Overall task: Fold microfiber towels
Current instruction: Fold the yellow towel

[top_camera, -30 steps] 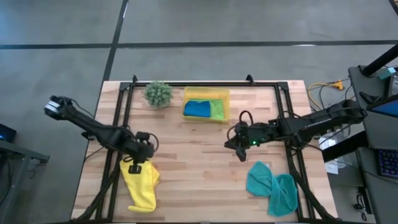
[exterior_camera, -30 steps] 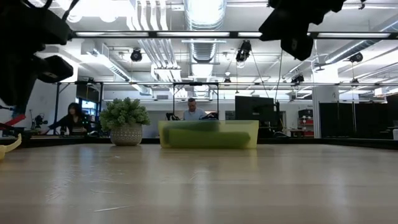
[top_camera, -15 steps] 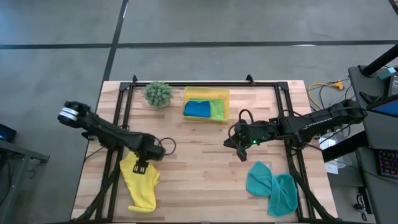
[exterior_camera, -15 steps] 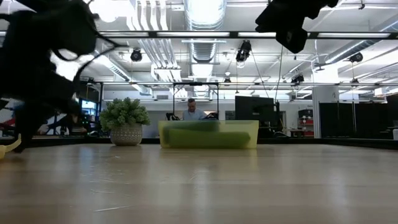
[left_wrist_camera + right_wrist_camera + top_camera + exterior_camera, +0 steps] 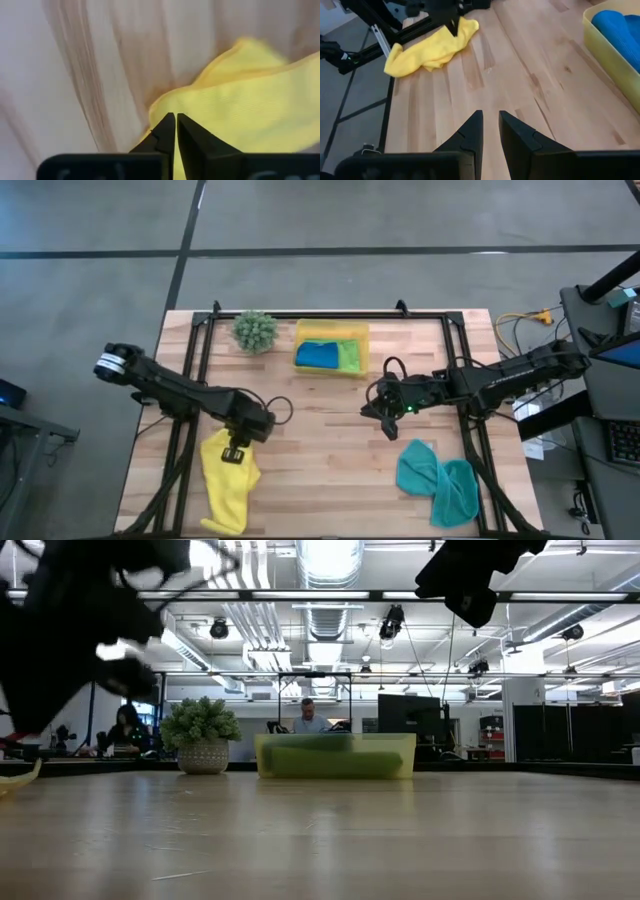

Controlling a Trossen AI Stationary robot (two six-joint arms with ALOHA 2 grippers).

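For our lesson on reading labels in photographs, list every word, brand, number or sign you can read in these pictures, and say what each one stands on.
None can be read.
The rigid yellow rectangular tray, the fuzzy yellow microfiber towel under the left gripper and the teal microfiber towel show no print.
The dark monitors in the room behind show no legible text.

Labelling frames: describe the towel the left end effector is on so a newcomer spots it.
Start at the wooden table and go to its near-left corner, by the left end effector. The yellow towel lies crumpled there, one edge under that end effector. It is the only yellow cloth outside the yellow tray; the teal towel lies near-right.
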